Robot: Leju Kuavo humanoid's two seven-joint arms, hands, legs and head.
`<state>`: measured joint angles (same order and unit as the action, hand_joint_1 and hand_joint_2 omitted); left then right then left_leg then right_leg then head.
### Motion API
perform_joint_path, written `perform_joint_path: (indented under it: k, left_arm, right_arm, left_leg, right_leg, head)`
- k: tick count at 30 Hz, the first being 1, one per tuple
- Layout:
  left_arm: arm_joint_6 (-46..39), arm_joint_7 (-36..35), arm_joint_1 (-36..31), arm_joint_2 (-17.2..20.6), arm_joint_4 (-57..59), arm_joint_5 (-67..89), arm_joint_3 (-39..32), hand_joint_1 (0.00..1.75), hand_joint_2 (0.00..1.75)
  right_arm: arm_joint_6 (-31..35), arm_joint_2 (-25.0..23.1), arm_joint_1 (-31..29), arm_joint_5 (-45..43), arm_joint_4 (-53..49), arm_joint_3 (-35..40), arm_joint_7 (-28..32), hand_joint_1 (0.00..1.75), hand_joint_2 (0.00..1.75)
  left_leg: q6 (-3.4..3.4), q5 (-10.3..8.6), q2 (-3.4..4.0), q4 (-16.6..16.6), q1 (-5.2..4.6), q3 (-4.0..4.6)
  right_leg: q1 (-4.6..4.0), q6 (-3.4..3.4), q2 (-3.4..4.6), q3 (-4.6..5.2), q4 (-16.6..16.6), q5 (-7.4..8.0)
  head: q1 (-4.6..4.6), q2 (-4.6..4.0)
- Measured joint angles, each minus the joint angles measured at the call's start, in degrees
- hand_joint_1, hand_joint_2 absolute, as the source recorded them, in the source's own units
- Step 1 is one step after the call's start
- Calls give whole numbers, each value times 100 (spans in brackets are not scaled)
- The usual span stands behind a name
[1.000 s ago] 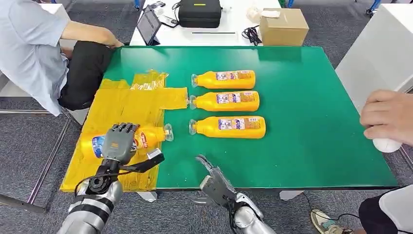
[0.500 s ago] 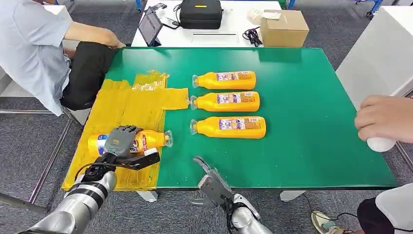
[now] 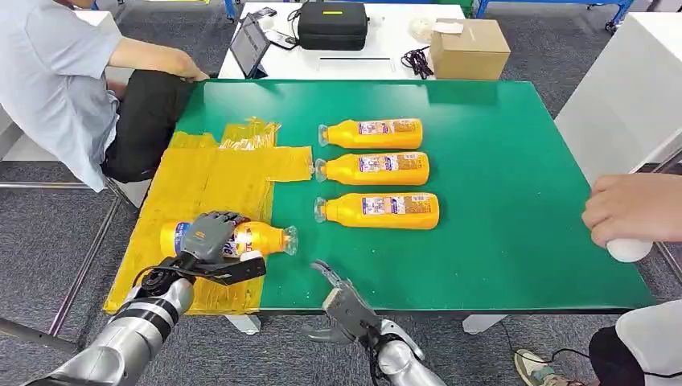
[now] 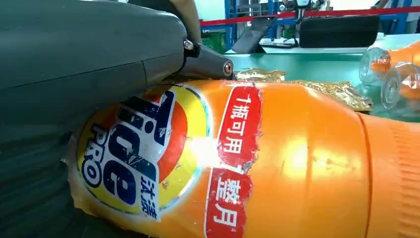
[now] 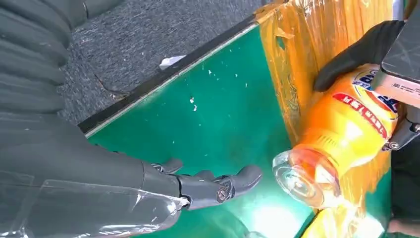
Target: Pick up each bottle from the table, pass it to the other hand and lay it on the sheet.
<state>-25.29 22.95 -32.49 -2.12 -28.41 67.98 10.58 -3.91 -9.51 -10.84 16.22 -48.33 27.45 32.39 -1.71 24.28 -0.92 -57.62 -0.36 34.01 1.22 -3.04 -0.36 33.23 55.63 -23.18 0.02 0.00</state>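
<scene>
An orange bottle lies on its side at the near end of the yellow sheet, its clear cap toward the green table. My left hand grips it from above, fingers over the label and thumb along the near side. The left wrist view has the bottle close against that hand. My right hand hangs open just off the table's front edge, holding nothing. In the right wrist view its fingers are spread short of the bottle's cap. Three more orange bottles lie in a row mid-table.
The green table has wide bare room to the right of the bottles. A person sits at the far left. Another person's hand holds a white object at the right edge. A box and a black case stand on the far white table.
My left hand has slid the gripped bottle to the right along the sheet's near end. The right hand has drifted slightly left. The person's hand at the right has shifted a little.
</scene>
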Motion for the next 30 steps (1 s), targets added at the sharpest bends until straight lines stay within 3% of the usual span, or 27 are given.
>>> perform_joint_path:
  k: [16,23,30]
  left_arm:
    - [1740,-496,-361,66,330,-516,267,0,175]
    - [1617,-999,-457,72,358,-183,628,0,175]
    - [1604,-1071,-500,74,382,-144,850,0,175]
  right_arm:
    - [-39,-13,-205,-17,199,-24,15,0,175]
    - [-39,-22,-266,18,289,-77,17,0,175]
    - [-39,-57,-291,22,361,-120,17,0,175]
  left_leg:
    - [1,1,-2,3,0,-30]
    - [1,0,-11,4,0,-41]
    - [8,-9,-11,5,1,-45]
  right_leg:
    - [0,1,-3,-32,0,-1]
    - [0,1,-6,-43,-2,-1]
    - [-1,4,-7,-45,-2,3]
  head:
    - [2,0]
    - [0,0]
    - [2,0]
